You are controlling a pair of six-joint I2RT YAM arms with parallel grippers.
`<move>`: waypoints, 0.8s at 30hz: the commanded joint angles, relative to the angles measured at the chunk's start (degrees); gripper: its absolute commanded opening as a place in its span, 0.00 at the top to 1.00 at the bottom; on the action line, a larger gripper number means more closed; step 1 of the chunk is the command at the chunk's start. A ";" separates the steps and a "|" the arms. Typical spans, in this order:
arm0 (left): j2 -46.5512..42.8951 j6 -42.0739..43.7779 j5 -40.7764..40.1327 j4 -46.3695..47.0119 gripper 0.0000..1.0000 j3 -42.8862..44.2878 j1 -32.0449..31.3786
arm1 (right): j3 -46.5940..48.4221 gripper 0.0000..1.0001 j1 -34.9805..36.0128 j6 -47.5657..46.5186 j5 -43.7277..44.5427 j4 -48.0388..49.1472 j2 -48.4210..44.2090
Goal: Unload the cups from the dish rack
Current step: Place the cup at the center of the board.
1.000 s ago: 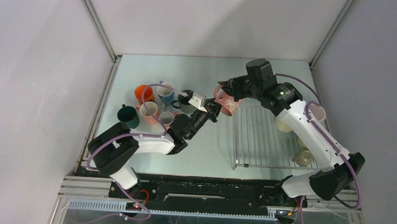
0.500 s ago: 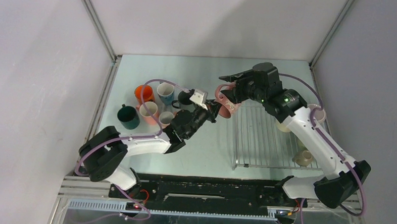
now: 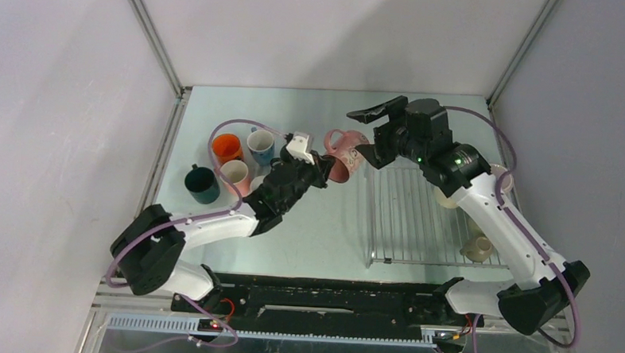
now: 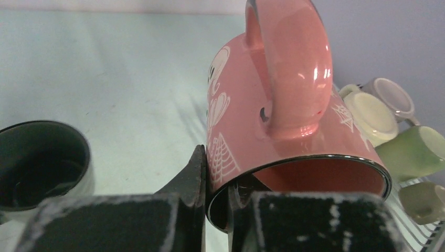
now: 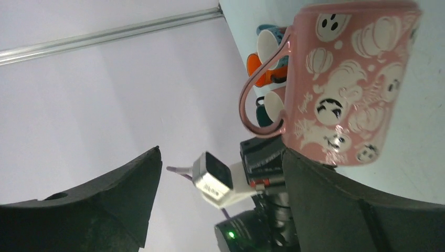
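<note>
The dish rack [image 3: 419, 221] lies by the right edge of the pale green worktop [image 3: 323, 233], cups [image 3: 476, 247] on its right side. Toward the far middle, the left end effector [image 4: 215, 210] pinches the rim of a pink mug [image 4: 283, 105] printed with white ghosts, pumpkins and webs. The right end effector [image 3: 368, 135] stands spread beside it. Plain grey walls [image 3: 315, 33] rise behind.

To the left gripper's [image 3: 323, 163] left a black cup [image 4: 39, 157] stands just beside its fingers, and the orange cup [image 3: 226, 146], the dark teal cup [image 3: 202, 184] and their neighbours are packed farther out, so that side is blocked. Straight ahead, the pink cup [image 3: 342, 154] it carries sits just in front of the right gripper's [image 3: 368, 135] spread fingers, crowding both tools. Bare table [image 3: 323, 225] lies beyond both toward the back wall [image 3: 331, 42] and below the grippers on the near side. Behind the right gripper, the dish rack [image 3: 419, 221] bars are free up to the cups [image 3: 476, 247] along its right edge.
</note>
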 commanded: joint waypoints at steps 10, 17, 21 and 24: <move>-5.91 -3.79 10.60 -39.26 1.00 23.73 7.66 | 0.49 0.00 0.10 -24.64 13.30 -4.40 -10.70; -1.96 -2.93 14.79 -63.73 1.00 32.94 10.56 | 0.95 0.00 0.27 -36.15 18.02 -10.48 -15.75; 0.45 -0.13 16.87 -73.02 1.00 35.56 11.49 | -0.65 0.00 0.27 -40.27 19.33 -14.28 -18.00; 2.88 1.97 15.55 -77.96 1.00 36.41 12.06 | -2.51 0.00 0.32 -42.00 18.62 -16.01 -19.05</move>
